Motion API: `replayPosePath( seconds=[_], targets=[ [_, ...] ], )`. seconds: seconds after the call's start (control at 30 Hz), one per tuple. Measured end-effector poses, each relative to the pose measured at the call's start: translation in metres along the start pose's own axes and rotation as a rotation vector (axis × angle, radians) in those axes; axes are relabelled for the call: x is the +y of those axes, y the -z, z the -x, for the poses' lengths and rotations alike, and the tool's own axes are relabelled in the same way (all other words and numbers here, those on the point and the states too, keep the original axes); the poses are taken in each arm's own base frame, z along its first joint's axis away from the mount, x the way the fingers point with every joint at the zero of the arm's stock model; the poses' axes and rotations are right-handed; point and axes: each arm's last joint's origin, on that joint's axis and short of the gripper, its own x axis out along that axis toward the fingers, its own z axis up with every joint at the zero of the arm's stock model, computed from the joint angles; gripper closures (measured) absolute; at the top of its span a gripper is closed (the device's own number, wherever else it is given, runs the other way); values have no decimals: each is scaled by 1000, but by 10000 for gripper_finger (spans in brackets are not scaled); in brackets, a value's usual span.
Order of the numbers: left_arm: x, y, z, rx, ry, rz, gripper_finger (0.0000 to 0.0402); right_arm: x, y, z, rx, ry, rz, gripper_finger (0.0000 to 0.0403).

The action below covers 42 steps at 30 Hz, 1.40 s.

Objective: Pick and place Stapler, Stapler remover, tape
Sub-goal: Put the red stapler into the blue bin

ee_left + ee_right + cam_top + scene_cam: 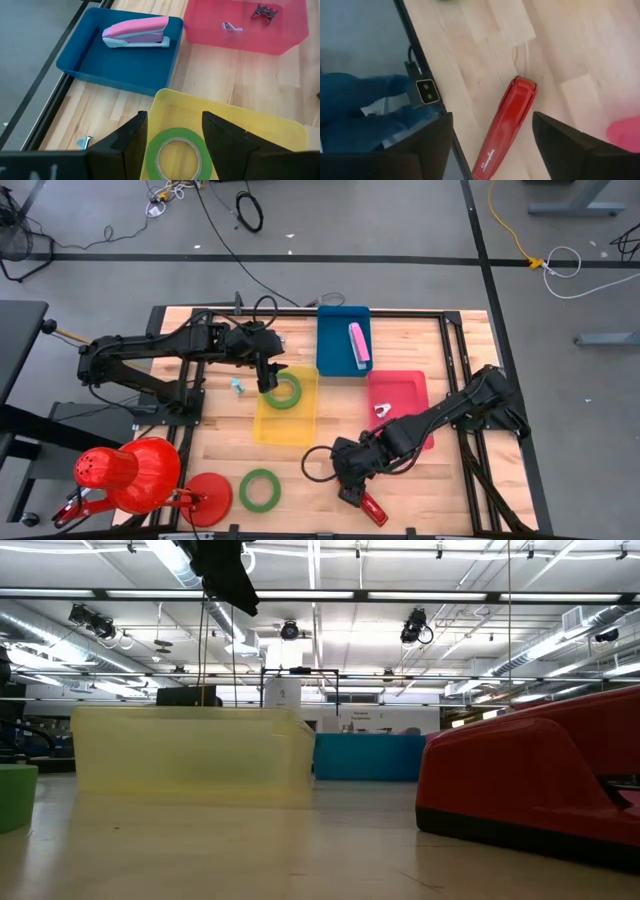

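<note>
Red and slim, the stapler (373, 508) lies flat on the wooden worktop (440, 480) near its front edge, its long axis running diagonally, one end toward the front-right corner and the other toward the right hand (349, 491). That hand hovers just beside and above it with its fingers (572, 145) spread apart, the stapler lying between them in the right wrist view and gripped by neither. The left hand (270, 380) hangs over the yellow tray (285, 430) near the middle of the worktop, fingers apart, with a green tape roll (178, 152) lying flat in the tray below. A pink stapler (136, 33) lies lengthwise in the blue tray (335, 350) at the back edge. A second green tape roll (260, 489) rests near the front edge.
</note>
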Motion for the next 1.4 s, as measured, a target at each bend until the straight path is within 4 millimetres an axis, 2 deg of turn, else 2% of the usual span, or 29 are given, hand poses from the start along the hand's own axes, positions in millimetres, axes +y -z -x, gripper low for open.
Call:
replayPosePath(
  seconds=[0.2,0.57,1.27,1.4],
  targets=[
    [0,0,0,0,0,-4,209,3,5,-27,65,41,-67,103],
    [0,0,0,0,0,-7,209,0,11,-83,254,95,-154,111],
    [0,0,0,-2,0,-6,209,-12,17,-127,288,242,-119,118],
    [0,0,0,-4,0,-6,209,-12,17,-128,294,239,-114,119]
  ],
)
